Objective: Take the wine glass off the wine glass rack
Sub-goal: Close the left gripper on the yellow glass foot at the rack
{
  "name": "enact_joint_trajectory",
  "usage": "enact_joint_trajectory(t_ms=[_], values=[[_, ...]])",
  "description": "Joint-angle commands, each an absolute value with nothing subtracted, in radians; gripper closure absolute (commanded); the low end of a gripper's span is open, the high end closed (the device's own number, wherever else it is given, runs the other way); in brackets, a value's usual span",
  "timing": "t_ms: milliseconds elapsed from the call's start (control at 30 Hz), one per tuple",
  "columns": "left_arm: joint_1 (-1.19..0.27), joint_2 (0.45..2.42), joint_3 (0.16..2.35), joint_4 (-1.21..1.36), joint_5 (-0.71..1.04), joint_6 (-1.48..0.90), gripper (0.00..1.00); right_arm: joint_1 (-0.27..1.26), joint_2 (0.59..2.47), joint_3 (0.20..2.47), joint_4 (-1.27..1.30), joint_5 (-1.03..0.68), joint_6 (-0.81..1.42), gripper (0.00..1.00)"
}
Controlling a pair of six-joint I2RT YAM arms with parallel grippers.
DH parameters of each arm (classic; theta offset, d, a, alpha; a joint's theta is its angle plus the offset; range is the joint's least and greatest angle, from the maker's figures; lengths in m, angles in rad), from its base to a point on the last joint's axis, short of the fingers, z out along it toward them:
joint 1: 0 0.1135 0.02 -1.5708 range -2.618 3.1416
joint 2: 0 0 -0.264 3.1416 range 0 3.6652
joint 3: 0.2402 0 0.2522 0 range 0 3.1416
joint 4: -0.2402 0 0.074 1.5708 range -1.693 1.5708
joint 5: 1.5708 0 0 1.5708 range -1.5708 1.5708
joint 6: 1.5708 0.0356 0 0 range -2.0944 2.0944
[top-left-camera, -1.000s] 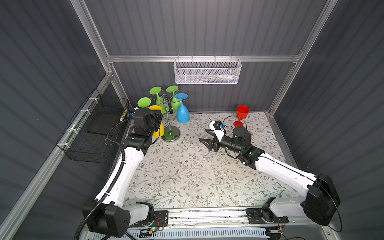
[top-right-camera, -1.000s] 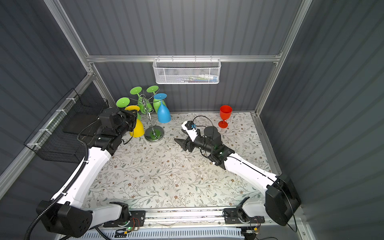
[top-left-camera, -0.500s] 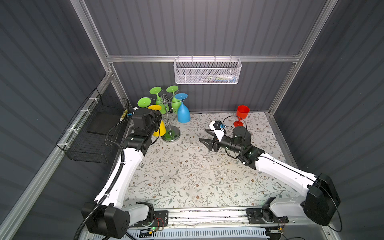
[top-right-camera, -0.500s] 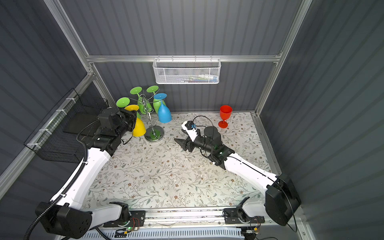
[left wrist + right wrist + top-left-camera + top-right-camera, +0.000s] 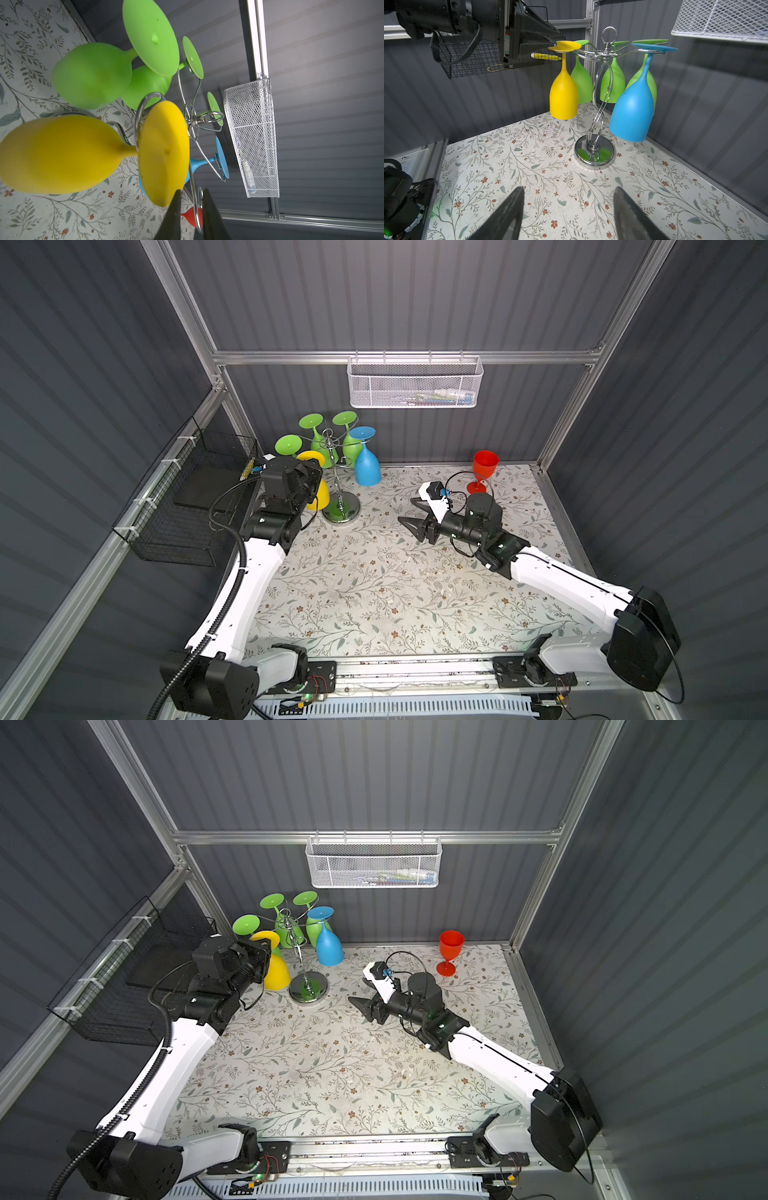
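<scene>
The chrome wine glass rack (image 5: 341, 506) (image 5: 308, 988) (image 5: 593, 152) stands at the back left. Hanging upside down from it are a yellow wine glass (image 5: 321, 494) (image 5: 276, 971) (image 5: 62, 153) (image 5: 563, 97), a blue one (image 5: 368, 468) (image 5: 631, 116) and green ones (image 5: 288, 444). My left gripper (image 5: 192, 190) (image 5: 553, 43) is at the rim of the yellow glass's foot. Its jaws stand a little apart, one fingertip (image 5: 177, 193) touches the rim, and a rack wire shows in the gap. My right gripper (image 5: 568, 188) (image 5: 407, 510) is open and empty, high over the table and facing the rack.
A red wine glass (image 5: 484, 468) (image 5: 449, 950) stands upright at the back right. A white mesh basket (image 5: 415, 385) hangs on the back wall above. A black wire basket (image 5: 183, 506) is fixed to the left wall, right behind the left arm.
The yellow glass still hangs from the rack with the left gripper at its foot. The right arm has not moved.
</scene>
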State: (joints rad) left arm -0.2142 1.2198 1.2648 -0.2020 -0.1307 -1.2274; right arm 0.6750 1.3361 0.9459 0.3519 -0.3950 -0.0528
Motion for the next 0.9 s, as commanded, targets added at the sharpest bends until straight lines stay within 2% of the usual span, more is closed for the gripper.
enact_joint_trajectory(t_ms=[0,267,700,800,867], values=[[-0.209,1.199,1.286,-0.245,-0.119,-1.200,0.69,0.678,1.338,0.945,0.380,-0.399,-0.049,0.32],[-0.209,1.198,1.296,-0.282,-0.105,-1.192,0.52,0.678,1.341,0.945,0.381,-0.396,-0.051,0.31],[-0.209,1.226,1.312,-0.293,-0.080,-1.187,0.47,0.679,1.345,0.947,0.381,-0.398,-0.051,0.31],[-0.209,1.220,1.312,-0.297,-0.081,-1.185,0.43,0.678,1.343,0.946,0.381,-0.397,-0.050,0.31],[-0.209,1.218,1.313,-0.300,-0.080,-1.185,0.34,0.679,1.342,0.945,0.380,-0.397,-0.051,0.31]])
